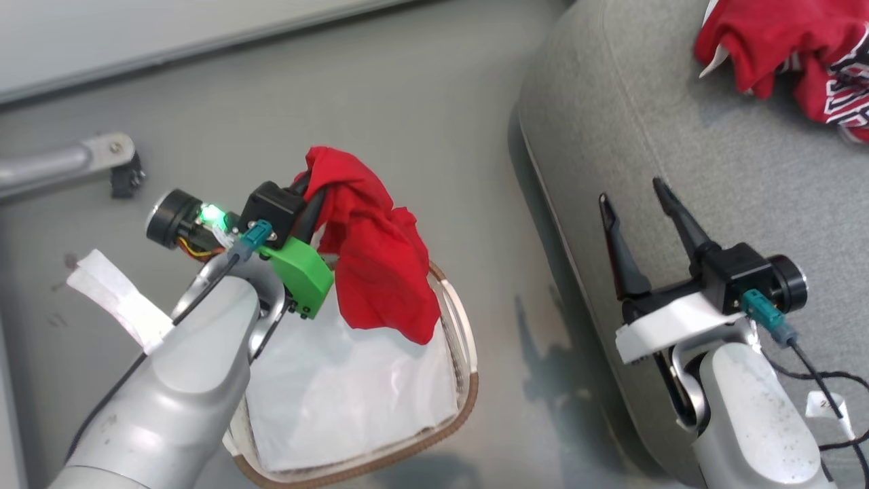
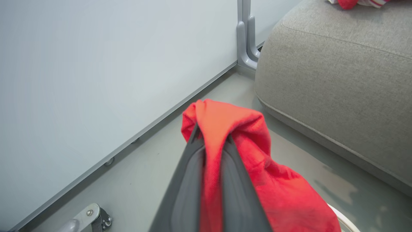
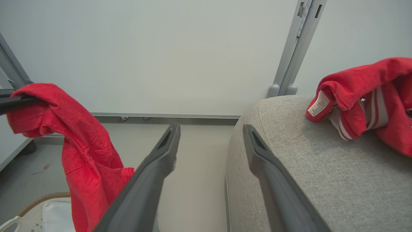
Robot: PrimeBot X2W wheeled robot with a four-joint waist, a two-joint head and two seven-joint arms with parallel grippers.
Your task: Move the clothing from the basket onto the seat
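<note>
Head view shows the left gripper (image 1: 313, 187) clenched on a red garment (image 1: 377, 251), which hangs clear above the basket (image 1: 468, 380). Inside the basket only the white liner (image 1: 353, 394) can be seen, so it appears emptied of clothing. Further right, the right gripper (image 1: 630, 190) hovers at the edge of the seat (image 1: 679, 136), its jaws spread and holding nothing. A striped garment (image 1: 781, 41) lies on the seat's far corner. By this judgement one piece is delivered, and what remains is carrying the held one across and releasing it onto the seat.
</note>
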